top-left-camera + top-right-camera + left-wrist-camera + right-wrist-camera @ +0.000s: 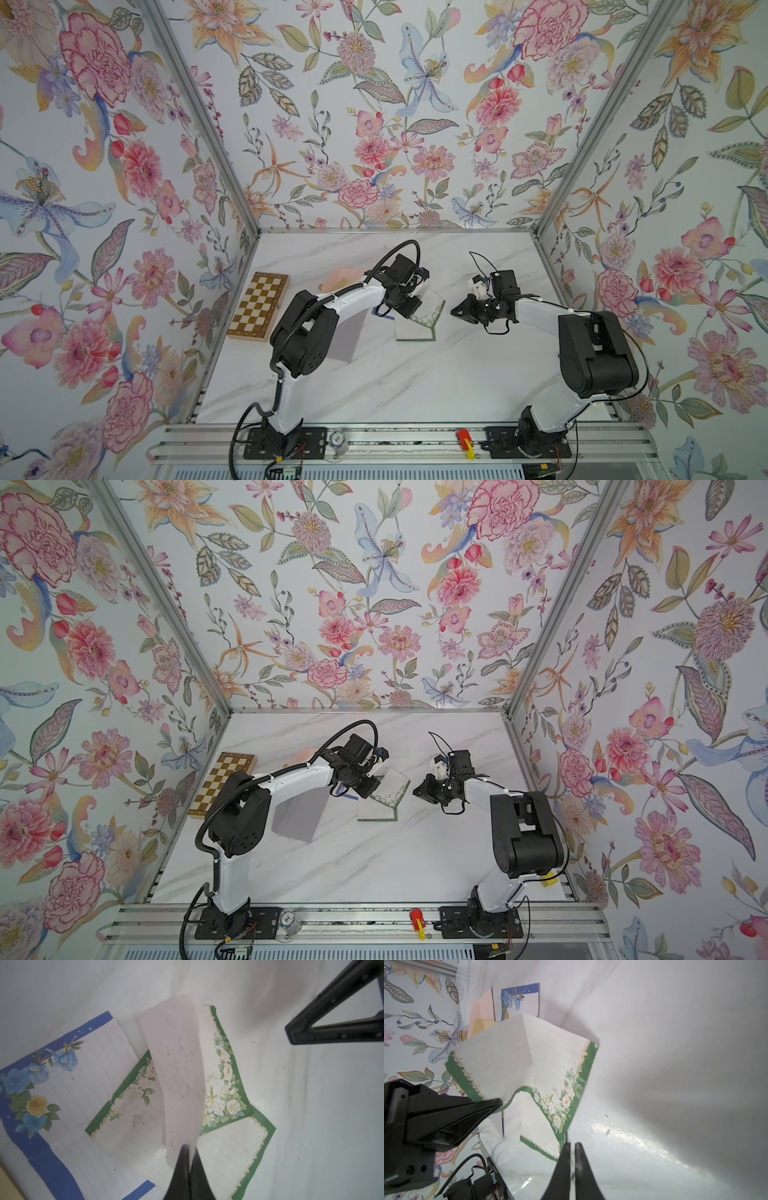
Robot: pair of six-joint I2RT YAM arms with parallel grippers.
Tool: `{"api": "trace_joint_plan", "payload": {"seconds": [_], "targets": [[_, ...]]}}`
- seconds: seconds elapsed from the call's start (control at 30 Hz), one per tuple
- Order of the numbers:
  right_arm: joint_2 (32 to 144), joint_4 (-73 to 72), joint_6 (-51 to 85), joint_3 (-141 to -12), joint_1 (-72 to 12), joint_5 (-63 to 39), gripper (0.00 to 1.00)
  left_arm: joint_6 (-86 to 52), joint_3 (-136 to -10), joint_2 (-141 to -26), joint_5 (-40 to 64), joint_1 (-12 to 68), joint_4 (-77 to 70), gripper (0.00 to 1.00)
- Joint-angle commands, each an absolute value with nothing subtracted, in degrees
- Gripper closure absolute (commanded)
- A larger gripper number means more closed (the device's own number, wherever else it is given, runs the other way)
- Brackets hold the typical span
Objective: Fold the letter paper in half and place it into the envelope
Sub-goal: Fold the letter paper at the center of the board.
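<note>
The letter paper [415, 329] [377, 810] is lined, with a green border and white flowers, and lies mid-table bent along a crease. My left gripper [188, 1147] is shut on one edge and holds that half raised, so its pale back faces the left wrist camera. From the right wrist view its fingers [492, 1105] clamp the green border of the paper [519, 1059]. My right gripper [455, 311] [572, 1144] is shut and empty, just right of the paper's edge. A pink envelope [341, 279] [483, 1007] lies behind the left arm, partly hidden.
A blue-bordered letter paper [66, 1093] lies beside the green one, under the left arm. A pale lilac flat sheet [345, 337] lies nearer the front. A wooden chessboard [258, 306] sits by the left wall. Small items [464, 441] rest on the front rail.
</note>
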State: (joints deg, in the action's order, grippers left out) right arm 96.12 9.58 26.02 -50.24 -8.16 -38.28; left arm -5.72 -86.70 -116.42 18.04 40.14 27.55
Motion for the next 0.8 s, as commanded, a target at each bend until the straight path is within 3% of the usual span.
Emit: {"api": "trace_joint_plan", "payload": {"seconds": [0.0,0.77], "targets": [[97.0,12.3,24.1,-53.1,-8.0,-37.7,0.90,-2.6,-89.1,-117.7,20.3,40.5,30.6,1.00],[94.2,16.3,20.3,-50.4,-3.2,-38.8,0.90,2.7,-93.9,-121.1,16.8,43.0,31.8,1.00]]}}
